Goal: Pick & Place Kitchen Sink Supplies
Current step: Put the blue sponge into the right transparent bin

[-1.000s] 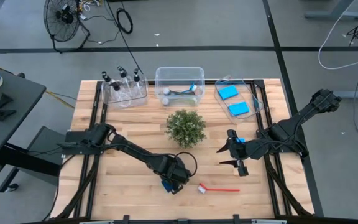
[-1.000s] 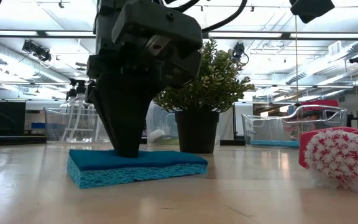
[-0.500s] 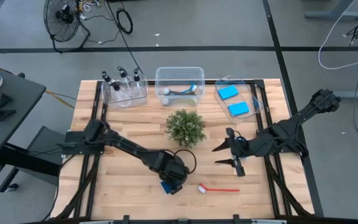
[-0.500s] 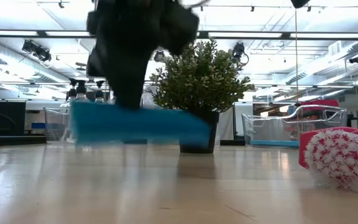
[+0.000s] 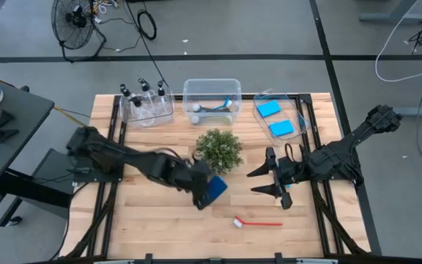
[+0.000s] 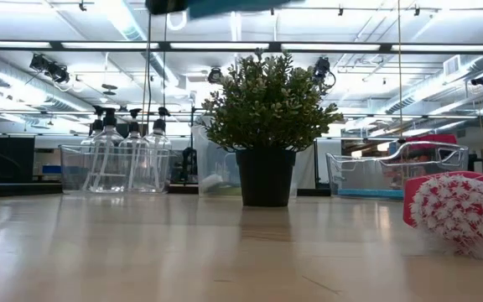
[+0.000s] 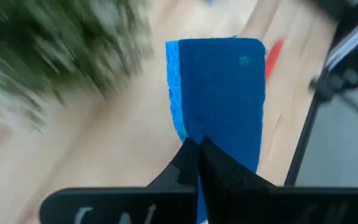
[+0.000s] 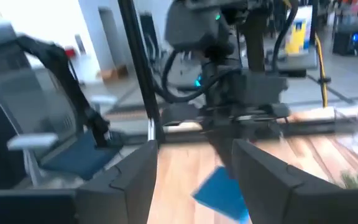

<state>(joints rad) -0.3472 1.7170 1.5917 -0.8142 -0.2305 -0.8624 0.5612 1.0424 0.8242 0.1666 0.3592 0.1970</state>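
A flat blue sponge (image 5: 215,188) is in my left gripper (image 5: 201,195), which is shut on it just in front of the green plant (image 5: 218,149). The left wrist view shows the sponge (image 7: 222,93) sticking out past the fingers. In the low view only its lower edge (image 6: 225,5) shows, at the top of the picture. My right gripper (image 5: 252,182) hovers open to the right of the sponge, touching nothing. A red dish brush (image 5: 257,222) lies flat on the table near the near edge, and its bristle head (image 6: 459,210) shows in the low view. My left gripper pinches the sponge between its two fingers (image 7: 197,171) near the middle of its broad face. Part of the sponge reaches out beyond the fingertips. It is lifted clear of the table, tilted, with a broad face (image 5: 217,186) turned upward.
Three clear bins stand along the far edge: one with bottles (image 5: 146,106), one with a brush (image 5: 211,103), and one with two blue sponges (image 5: 280,117). The plant pot (image 6: 266,178) stands mid-table. Bare wood (image 5: 145,213) lies to the left and near side.
My left gripper, shut on the sponge, has lifted it off the table and carried it up and toward the far side, nearer the plant. The sponge has risen out of the low view. My right gripper has drifted slightly toward the table's left.
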